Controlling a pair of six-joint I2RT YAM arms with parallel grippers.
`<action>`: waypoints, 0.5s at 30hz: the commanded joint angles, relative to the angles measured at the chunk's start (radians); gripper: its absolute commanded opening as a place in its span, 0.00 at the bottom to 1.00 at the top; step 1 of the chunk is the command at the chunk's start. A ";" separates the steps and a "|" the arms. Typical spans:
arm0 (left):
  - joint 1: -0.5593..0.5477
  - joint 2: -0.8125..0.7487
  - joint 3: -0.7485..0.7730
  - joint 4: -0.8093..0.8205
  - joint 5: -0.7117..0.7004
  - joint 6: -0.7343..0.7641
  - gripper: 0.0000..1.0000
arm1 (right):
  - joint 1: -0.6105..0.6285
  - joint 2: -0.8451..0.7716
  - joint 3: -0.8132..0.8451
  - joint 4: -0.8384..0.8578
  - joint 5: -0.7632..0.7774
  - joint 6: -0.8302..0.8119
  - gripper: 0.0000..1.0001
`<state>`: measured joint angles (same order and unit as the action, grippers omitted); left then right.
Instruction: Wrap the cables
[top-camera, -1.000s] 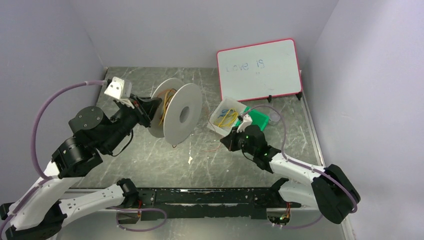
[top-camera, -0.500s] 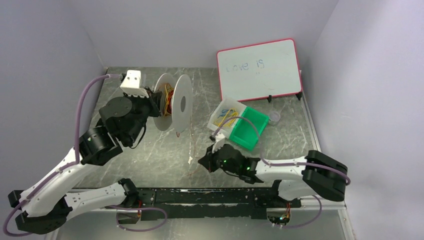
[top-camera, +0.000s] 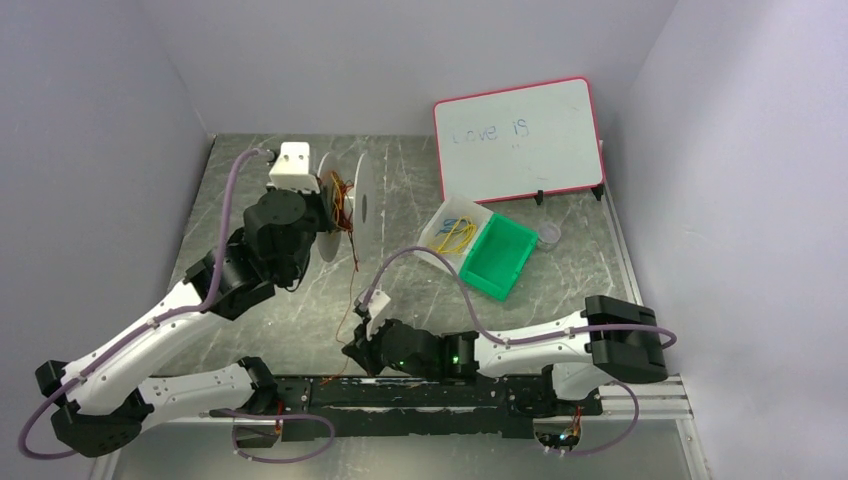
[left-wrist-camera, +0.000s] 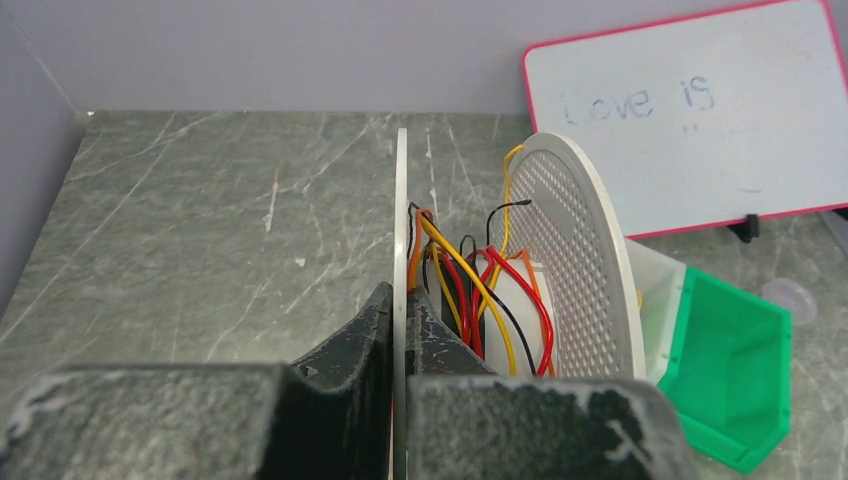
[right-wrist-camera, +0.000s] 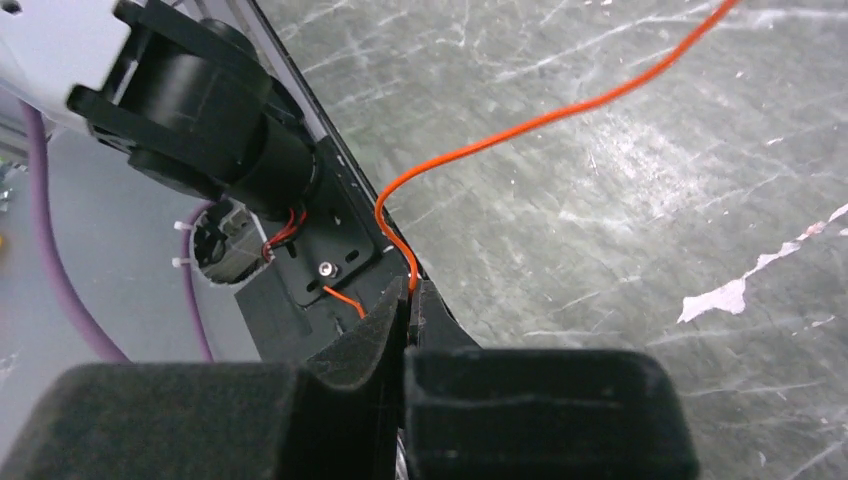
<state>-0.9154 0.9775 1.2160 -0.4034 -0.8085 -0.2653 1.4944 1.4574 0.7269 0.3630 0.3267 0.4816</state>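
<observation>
A white spool (top-camera: 352, 203) stands edge-on at the back left, with red, yellow, black and orange wire on its hub (left-wrist-camera: 480, 300). My left gripper (top-camera: 326, 207) is shut on the spool's near flange (left-wrist-camera: 401, 210), one finger on each side of the rim. A thin orange cable (top-camera: 357, 290) hangs from the spool and runs down to my right gripper (top-camera: 356, 352). In the right wrist view the cable (right-wrist-camera: 500, 135) curves across the table into the shut jaws of that gripper (right-wrist-camera: 410, 292), with a short end sticking out to the left.
A red-framed whiteboard (top-camera: 518, 140) leans on the back wall. A white tray of yellow and blue wire loops (top-camera: 440, 240) and a green bin (top-camera: 497, 262) sit centre right, with a small clear cap (top-camera: 548, 235) beside them. A black rail (top-camera: 430, 395) lines the near edge.
My left arm moved the spool back and turned it edge-on. My right arm swung from beside the tray to the near edge at the left, drawing the orange cable out.
</observation>
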 joint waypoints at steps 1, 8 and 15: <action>-0.005 0.007 -0.026 0.072 -0.071 -0.022 0.07 | 0.031 -0.041 0.081 -0.113 0.098 -0.051 0.00; -0.005 0.038 -0.075 -0.009 -0.085 -0.089 0.07 | 0.057 -0.111 0.260 -0.295 0.150 -0.105 0.00; -0.005 0.045 -0.115 -0.062 -0.067 -0.133 0.07 | 0.055 -0.103 0.465 -0.500 0.203 -0.172 0.00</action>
<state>-0.9154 1.0317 1.1027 -0.4736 -0.8543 -0.3416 1.5467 1.3636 1.1110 0.0128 0.4599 0.3679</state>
